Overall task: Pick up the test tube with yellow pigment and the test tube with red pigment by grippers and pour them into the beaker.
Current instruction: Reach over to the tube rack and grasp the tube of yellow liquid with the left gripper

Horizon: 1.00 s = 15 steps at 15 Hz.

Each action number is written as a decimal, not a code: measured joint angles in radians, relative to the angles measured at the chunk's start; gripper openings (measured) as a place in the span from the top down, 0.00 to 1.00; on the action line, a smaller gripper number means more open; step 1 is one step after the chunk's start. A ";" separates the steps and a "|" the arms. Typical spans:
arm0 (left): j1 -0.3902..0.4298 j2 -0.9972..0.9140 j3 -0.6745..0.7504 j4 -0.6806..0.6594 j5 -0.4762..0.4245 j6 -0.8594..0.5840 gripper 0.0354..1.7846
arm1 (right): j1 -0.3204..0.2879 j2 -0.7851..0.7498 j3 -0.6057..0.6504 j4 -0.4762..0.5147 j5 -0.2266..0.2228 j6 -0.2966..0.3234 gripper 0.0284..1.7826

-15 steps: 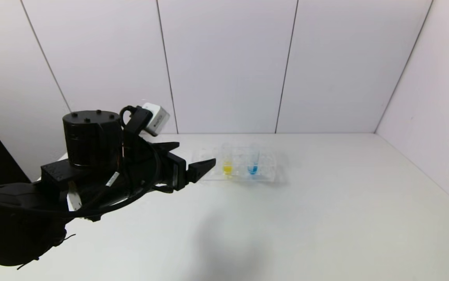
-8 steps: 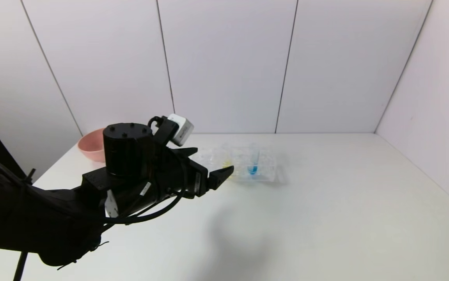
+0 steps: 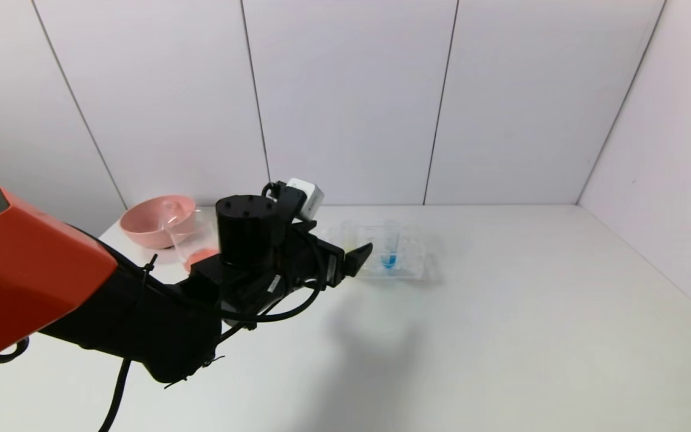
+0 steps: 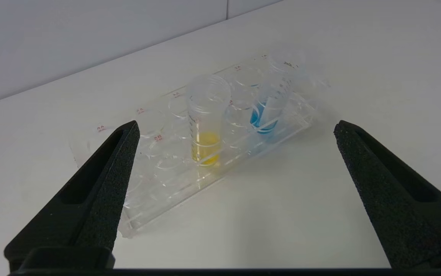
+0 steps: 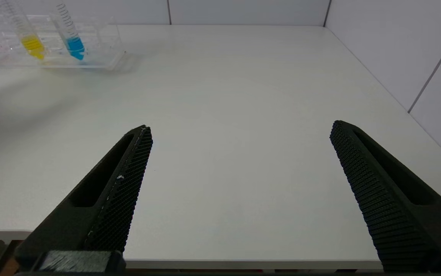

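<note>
Left gripper [image 4: 235,126], fingers spread wide, faces the upright clear conical-bottomed tube of yellow liquid [image 4: 206,122] straight ahead in its clear plastic rack [image 4: 159,191]; I'm nearer than my right.

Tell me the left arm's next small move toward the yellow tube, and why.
Probably ease the left hand forward until the test tube with yellow pigment sits between its fingers, then close. The hand is open and short of the clear rack, with the tube upright and roughly centred in the gap. The blue tube stands close beside it. The right hand is open, away from the rack.
</note>
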 joint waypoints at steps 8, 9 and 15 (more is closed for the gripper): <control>-0.031 0.129 -0.148 0.043 0.155 -0.040 0.01 | 0.000 0.000 0.000 0.000 0.000 0.000 0.05; -0.034 0.140 -0.163 0.046 0.179 -0.048 0.01 | 0.000 0.000 0.000 0.000 0.000 0.000 0.05; -0.039 0.200 -0.225 0.029 0.274 -0.068 0.01 | 0.000 0.000 0.000 0.000 0.000 0.000 0.05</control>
